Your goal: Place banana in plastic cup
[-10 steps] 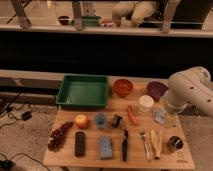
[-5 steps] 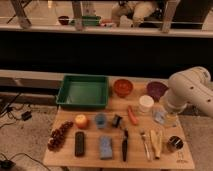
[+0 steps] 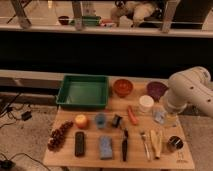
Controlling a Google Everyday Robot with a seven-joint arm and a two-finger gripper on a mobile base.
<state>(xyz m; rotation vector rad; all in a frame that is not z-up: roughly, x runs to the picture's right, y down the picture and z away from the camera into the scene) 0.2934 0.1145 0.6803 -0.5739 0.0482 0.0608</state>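
**Approach to the banana, nothing gripped yet**

Camera view: I have the gripper hanging under the white arm near the right edge of the tabletop, just beside the white container. Its jaws are spread and empty. The banana lies near the front right corner, beside the fork. The plastic cup stands mid-table, next to the orange fruit. I judge this the approach step. Next I must come down toward the front edge and close across the banana.

Wooden table with green tray, banana, plastic cup, perhaps grapes
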